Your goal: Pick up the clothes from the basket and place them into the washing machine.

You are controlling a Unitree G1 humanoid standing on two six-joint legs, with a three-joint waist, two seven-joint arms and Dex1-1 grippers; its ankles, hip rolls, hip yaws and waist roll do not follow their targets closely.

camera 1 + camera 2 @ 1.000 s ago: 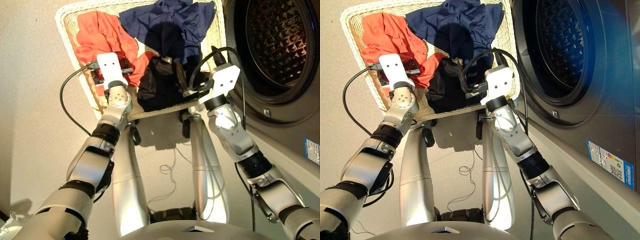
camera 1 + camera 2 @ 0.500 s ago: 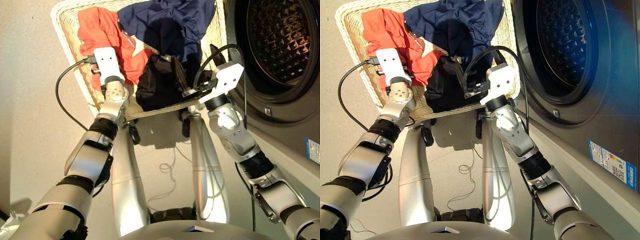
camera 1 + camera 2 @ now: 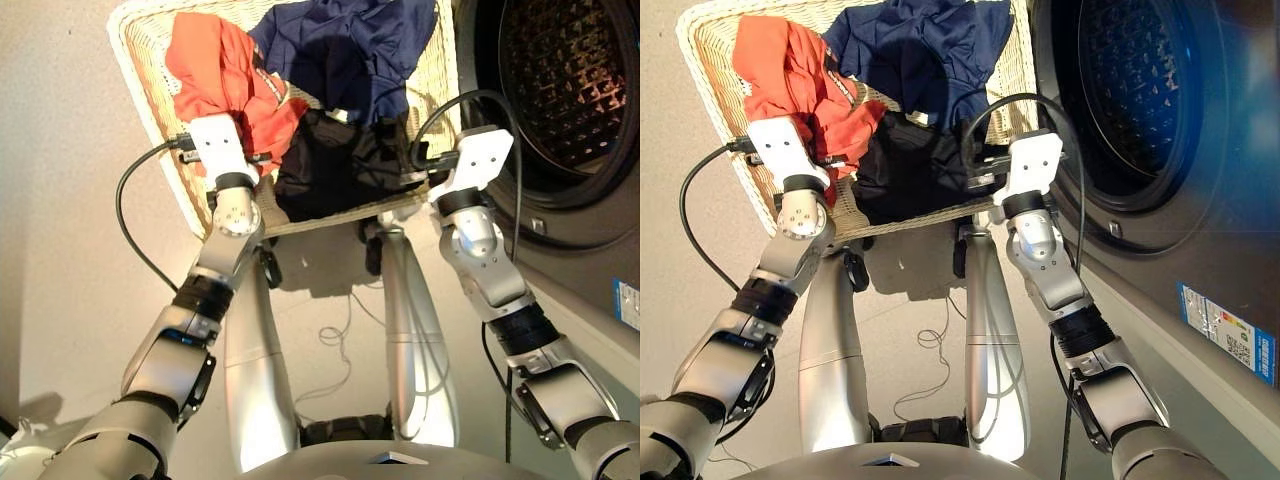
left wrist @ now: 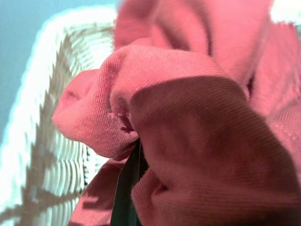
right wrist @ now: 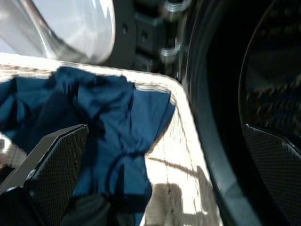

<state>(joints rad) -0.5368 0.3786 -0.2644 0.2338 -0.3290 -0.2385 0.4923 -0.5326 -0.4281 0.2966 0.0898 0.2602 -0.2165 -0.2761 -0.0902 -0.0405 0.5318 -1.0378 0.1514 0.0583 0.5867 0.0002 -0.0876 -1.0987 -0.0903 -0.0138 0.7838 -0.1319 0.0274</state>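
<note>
Left claw (image 4: pixel 136 188) clamped on the red garment (image 3: pixel 222 75)

Our left arm reaches into the basket (image 3: pixel 150 95), red bunched up over its left side. Right claw (image 5: pixel 164 179) spread wide, empty, above navy (image 3: pixel 345 45) and black (image 3: pixel 320 165), beside the washer (image 3: pixel 560 110).

The coral-red garment (image 3: pixel 222 75) has been gathered and pulled up into a taller bunch by the left gripper (image 3: pixel 222 128) (its cloth now fills the left wrist view). The right gripper (image 5: pixel 155 183) has swung away from the black garment (image 3: pixel 325 165) toward the washing machine (image 3: pixel 560 100), fingers spread, nothing between them.
</note>
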